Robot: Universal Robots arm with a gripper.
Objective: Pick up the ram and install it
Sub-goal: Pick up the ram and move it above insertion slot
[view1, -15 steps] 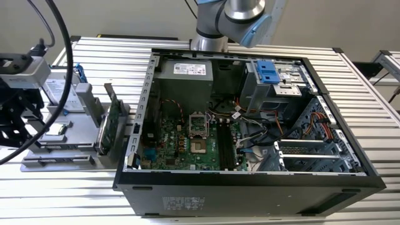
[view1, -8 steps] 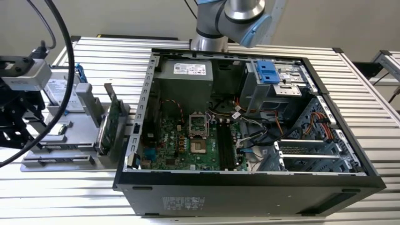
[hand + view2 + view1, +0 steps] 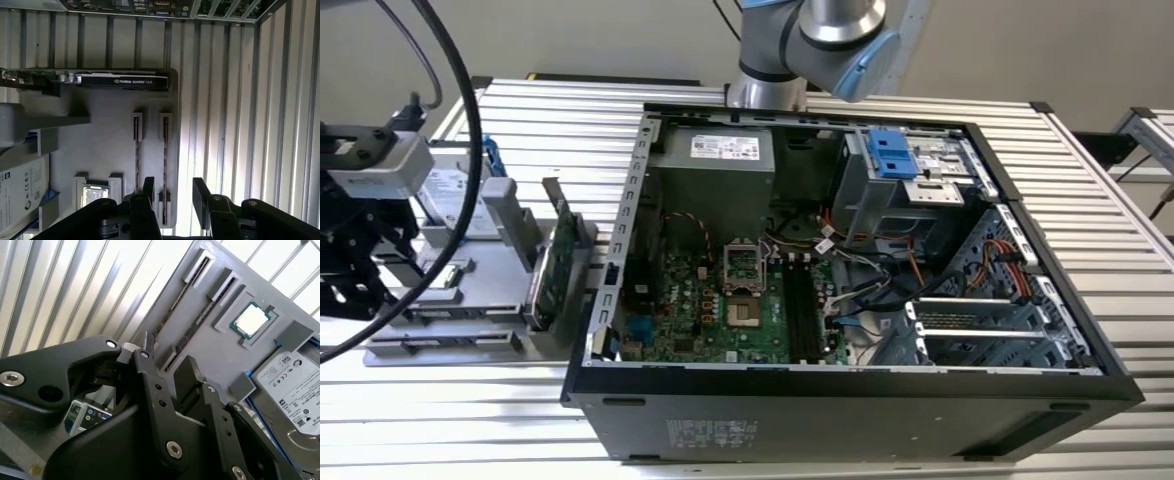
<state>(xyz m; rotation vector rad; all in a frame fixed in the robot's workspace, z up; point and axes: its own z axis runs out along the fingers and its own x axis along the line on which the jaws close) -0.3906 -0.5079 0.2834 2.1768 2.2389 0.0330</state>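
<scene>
From the exterior view I see a black computer case point(image 3: 854, 420) lying open on the slatted aluminium tabletop point(image 3: 454, 420). Inside it are a green motherboard point(image 3: 707, 300), a silver power supply box point(image 3: 727, 155) and a blue plastic drive bracket point(image 3: 890, 152). Just beside the case, on the exterior view's left, sits a flat grey parts tray point(image 3: 440, 345), and my arm's black head hangs over it at the frame edge. The wrist views give me what that camera cannot. In the first wrist view the black two-fingered end effector point(image 3: 174, 187) is released, jaws spread, just above the tray. The ram point(image 3: 165, 145), a thin dark circuit stick, stands on edge in a narrow slot near the tray's rim, untouched, and lines up with the gap between the fingers point(image 3: 200, 187). A second thin dark stick point(image 3: 137, 150) stands in the parallel slot beside it, and a long black-and-green graphics card point(image 3: 125, 80) stands upright across the tray beyond both slots. The second wrist view adds a square silver processor chip point(image 3: 251, 320) in its own pocket and a silver hard drive point(image 3: 295, 390) with a white label at the tray's far side.
</scene>
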